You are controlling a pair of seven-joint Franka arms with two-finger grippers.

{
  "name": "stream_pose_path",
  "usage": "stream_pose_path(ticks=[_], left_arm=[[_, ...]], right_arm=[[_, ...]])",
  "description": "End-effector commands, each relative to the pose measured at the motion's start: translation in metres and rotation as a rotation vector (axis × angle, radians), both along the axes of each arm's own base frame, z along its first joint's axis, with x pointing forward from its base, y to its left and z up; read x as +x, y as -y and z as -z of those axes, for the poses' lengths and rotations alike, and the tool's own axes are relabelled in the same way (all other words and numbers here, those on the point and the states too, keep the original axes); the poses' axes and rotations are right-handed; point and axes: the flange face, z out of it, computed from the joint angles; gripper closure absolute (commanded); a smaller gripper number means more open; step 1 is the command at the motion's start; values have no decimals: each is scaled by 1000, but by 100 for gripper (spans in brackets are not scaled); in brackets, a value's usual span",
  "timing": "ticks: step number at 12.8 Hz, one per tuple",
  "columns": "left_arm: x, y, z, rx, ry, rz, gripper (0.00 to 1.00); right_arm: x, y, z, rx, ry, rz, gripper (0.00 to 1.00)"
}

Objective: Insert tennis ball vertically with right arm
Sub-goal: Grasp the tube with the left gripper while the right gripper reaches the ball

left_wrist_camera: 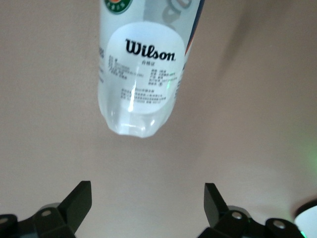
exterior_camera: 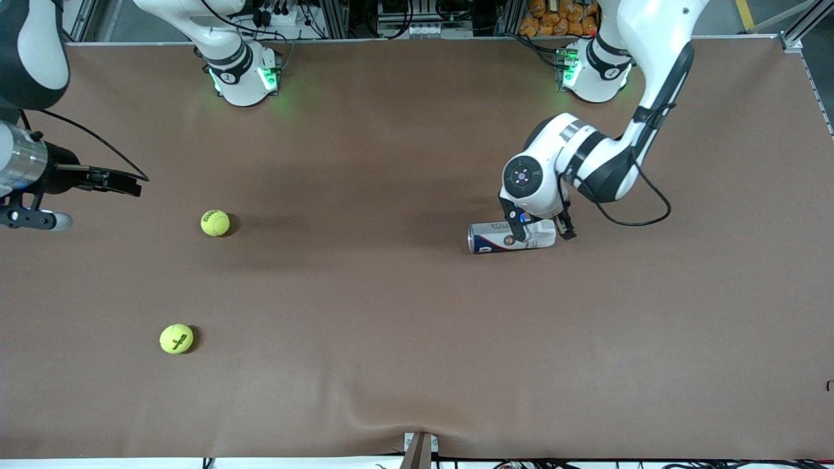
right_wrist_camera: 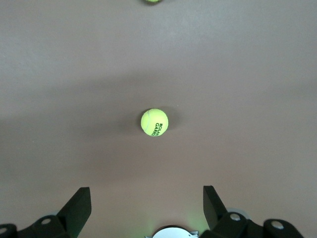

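Two fuzzy yellow-green tennis balls sit on the brown table toward the right arm's end: the farther tennis ball (exterior_camera: 215, 223) and the nearer tennis ball (exterior_camera: 176, 339), well apart. The clear plastic Wilson ball can (exterior_camera: 512, 236) lies on its side toward the left arm's end, long axis running along the table's length; I cannot tell from here which end is the mouth. Your right gripper (right_wrist_camera: 147, 206) hangs high over the table with jaws spread and nothing in them, one ball (right_wrist_camera: 154, 122) roughly centred ahead of its fingers. Your left gripper (exterior_camera: 538, 231) is still above the can, jaws spread but not around it and not visibly pinching; in the left wrist view the can's rounded end (left_wrist_camera: 141, 79) points toward the fingers. Judgement: the can must stand upright before anything drops in. Close on its middle, tip it slowly, and bring the right gripper straight down on the ball.
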Motion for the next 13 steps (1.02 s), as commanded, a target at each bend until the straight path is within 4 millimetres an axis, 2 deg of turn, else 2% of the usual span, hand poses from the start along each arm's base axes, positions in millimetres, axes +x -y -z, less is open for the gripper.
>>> stream_pose_path(ticks=[1, 2, 5, 10, 13], left_arm=[[7, 14, 14, 15, -1, 58, 0], [8, 20, 17, 16, 2, 71, 0], [-1, 57, 31, 54, 9, 229, 0], [-1, 50, 53, 68, -25, 226, 0], [6, 47, 55, 75, -14, 229, 0]], right_arm=[[-14, 1, 14, 10, 3, 4, 0], [-15, 1, 22, 10, 0, 5, 0], [-22, 0, 60, 10, -13, 5, 0], [-32, -1, 112, 8, 10, 7, 0], [-39, -1, 139, 6, 25, 9, 0]])
